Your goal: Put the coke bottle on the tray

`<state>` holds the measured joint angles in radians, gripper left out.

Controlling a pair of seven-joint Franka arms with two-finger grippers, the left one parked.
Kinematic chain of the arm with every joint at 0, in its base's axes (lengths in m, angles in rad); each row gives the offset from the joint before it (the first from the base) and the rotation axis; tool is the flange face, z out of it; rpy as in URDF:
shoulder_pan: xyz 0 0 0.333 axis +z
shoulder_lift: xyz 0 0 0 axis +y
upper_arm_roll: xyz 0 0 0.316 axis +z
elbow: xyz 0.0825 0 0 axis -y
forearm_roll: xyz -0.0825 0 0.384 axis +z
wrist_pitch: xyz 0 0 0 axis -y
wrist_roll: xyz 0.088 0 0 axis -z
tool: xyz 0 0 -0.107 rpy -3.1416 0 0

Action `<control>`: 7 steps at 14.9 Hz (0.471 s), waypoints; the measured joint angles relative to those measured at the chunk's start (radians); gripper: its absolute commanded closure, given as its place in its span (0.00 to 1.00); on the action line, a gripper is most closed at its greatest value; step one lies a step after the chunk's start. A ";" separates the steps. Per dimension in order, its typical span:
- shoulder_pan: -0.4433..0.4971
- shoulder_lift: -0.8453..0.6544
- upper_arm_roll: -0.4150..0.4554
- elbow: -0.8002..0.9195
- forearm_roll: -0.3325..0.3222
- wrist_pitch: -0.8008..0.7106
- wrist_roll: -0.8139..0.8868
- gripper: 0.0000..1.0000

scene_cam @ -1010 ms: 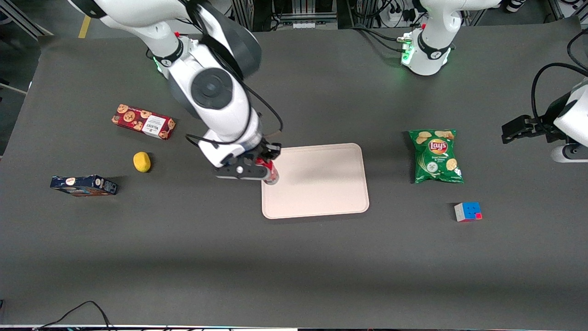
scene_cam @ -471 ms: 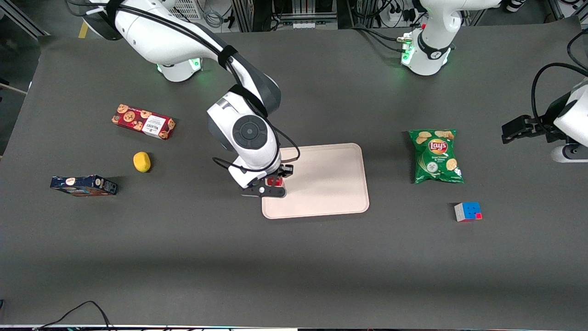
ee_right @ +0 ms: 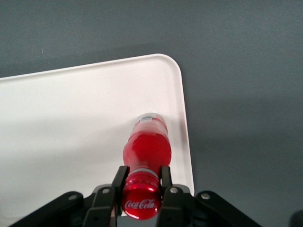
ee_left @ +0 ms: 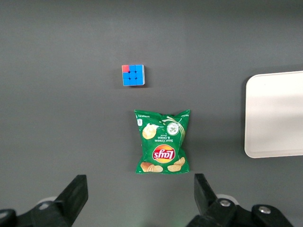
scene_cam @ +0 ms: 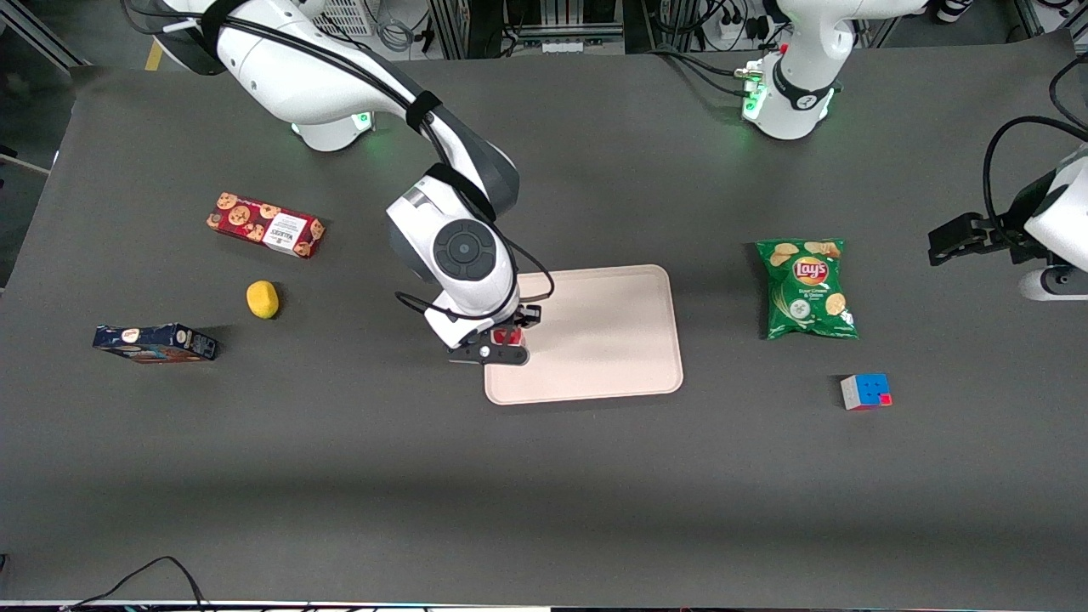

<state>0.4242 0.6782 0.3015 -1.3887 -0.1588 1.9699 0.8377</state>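
Fingers (ee_right: 119,178) of the hand (ee_right: 140,182) close on the neck of the coke bottle (ee_right: 147,146), just under its red cap; only the right wrist view shows this grip. There the bottle stands upright with its clear base on the tray (ee_right: 71,118), near one rounded corner, and the tray is cut off at the picture's edge.

From the front, the hand (scene_cam: 501,344) sits low over the tray (scene_cam: 612,340) at its edge toward the working arm's end of the tabletop (scene_cam: 544,493), and the arm's wrist hides most of the coke bottle (scene_cam: 508,336); only a red scrap shows. This view alone gives the whole spread: one rubik's cube (scene_cam: 866,391) nearest the camera, one dark blue box (scene_cam: 155,342) lying flat, one yellow lemon-like item (scene_cam: 263,299) and one red cookie box (scene_cam: 265,224) farther off, and one green chip bag (scene_cam: 806,288) toward the parked arm's end.

The left wrist view shows only a cut-off end of the tray (ee_left: 277,113), well apart from the chip bag (ee_left: 162,141) and the cube (ee_left: 133,75); neither bottle nor hand appears there.
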 measured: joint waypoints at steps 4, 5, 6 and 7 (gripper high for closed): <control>-0.001 -0.001 0.000 0.001 0.000 0.011 0.005 0.00; -0.004 -0.005 0.000 0.003 0.000 0.012 0.008 0.00; -0.011 -0.016 0.000 0.006 0.000 0.013 0.009 0.00; -0.023 -0.038 0.000 0.011 -0.003 0.009 0.007 0.00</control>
<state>0.4016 0.6400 0.3013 -1.3773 -0.1622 1.9785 0.8452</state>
